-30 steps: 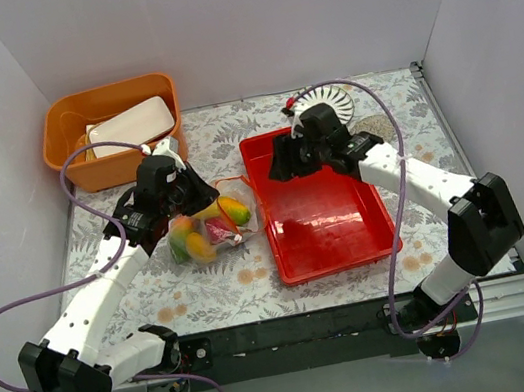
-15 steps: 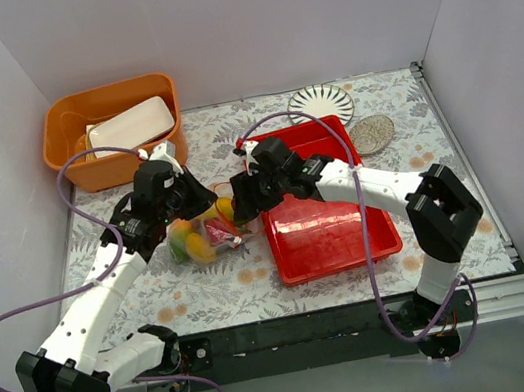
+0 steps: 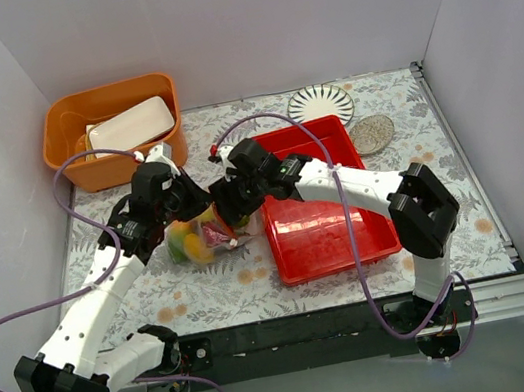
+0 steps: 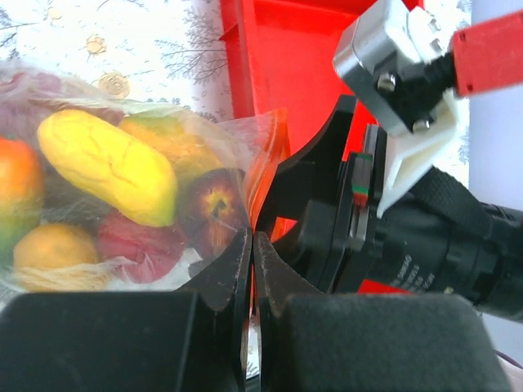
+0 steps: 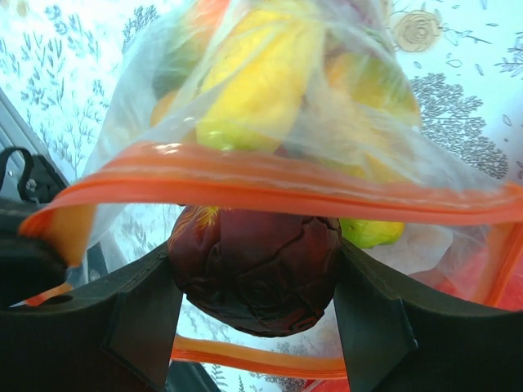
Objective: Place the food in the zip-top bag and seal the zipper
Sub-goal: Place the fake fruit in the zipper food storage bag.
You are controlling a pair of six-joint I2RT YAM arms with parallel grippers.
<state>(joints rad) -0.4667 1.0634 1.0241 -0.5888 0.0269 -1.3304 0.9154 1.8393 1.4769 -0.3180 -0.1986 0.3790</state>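
The left arm reaches forward from its base, wrist tipped down over the zip-top bag (image 3: 197,240), which lies on the flowered table (image 3: 208,292) just left of the red tray (image 3: 337,244). The left gripper (image 4: 252,243) has its fingers pressed together on the bag's mouth edge. The right arm stretches leftward across the tray. The right gripper (image 5: 255,286) is clamped on a dark plum (image 5: 255,253) at the orange-red zipper (image 5: 270,186), and mangoes (image 4: 106,167) lie inside the bag.

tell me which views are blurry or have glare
top external: sharp and evenly lit, soft glare on the red tray; left wrist: left gripper dark and soft up close, zip-top bag fairly crisp; right wrist: dark plum fairly sharp, bag above it hazy and washed out
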